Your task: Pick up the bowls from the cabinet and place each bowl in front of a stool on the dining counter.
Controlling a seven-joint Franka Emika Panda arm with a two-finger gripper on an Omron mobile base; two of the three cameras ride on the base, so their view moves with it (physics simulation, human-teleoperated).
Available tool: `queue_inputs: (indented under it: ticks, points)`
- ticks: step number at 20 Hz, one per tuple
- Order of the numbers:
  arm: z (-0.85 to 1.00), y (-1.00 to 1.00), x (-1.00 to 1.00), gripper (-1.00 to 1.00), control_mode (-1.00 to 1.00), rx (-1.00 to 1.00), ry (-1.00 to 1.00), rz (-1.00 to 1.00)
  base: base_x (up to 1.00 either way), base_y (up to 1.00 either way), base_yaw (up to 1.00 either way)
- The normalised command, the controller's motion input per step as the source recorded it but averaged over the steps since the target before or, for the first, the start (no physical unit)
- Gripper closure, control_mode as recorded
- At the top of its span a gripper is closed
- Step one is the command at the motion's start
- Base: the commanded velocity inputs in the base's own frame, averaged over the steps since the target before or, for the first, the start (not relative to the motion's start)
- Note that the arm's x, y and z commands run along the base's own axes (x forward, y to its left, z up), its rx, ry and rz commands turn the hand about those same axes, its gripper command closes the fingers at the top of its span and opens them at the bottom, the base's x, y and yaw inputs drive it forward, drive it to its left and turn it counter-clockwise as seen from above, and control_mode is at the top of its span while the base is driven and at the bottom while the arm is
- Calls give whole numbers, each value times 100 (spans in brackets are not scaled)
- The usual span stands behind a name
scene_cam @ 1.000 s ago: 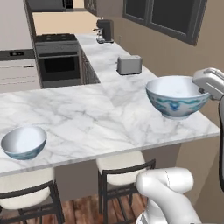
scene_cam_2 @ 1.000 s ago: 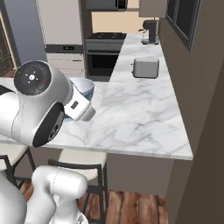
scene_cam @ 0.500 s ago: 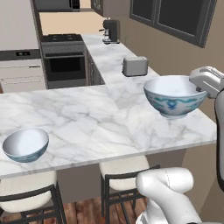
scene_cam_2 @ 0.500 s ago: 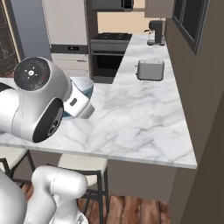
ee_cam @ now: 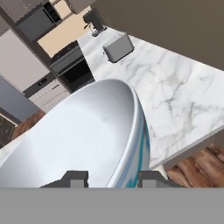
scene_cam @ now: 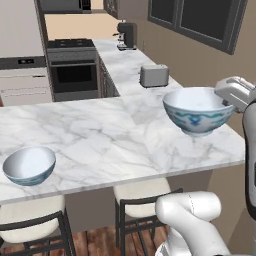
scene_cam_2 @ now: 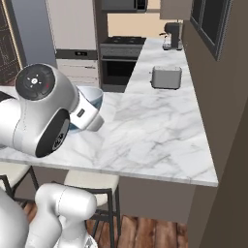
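the fingers (ee_cam: 109,178) are pinching the rim of 1 bowl (scene_cam: 198,111), narrowly parted, carrying it well above the table (scene_cam: 100,135) near its right end. glazed porcelain is probably stiff, slippery, breakable; a rim grip looks best. bowl 2 (scene_cam: 29,165) is sitting far left.

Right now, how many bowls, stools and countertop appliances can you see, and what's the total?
Bowls: 2, one held in the gripper, one resting on the dining counter
Stools: 2
Appliances: 2, toaster, coffee maker
Total: 6
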Motion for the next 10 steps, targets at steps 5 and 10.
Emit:
queue_inputs:
  ticks: [5, 10]
  points:
    - [-45, 35, 36, 100, -100, 0, 5, 2, 0, 0, 0]
    - [-61, 33, 24, 100, -100, 0, -1, 3, 0, 0, 0]
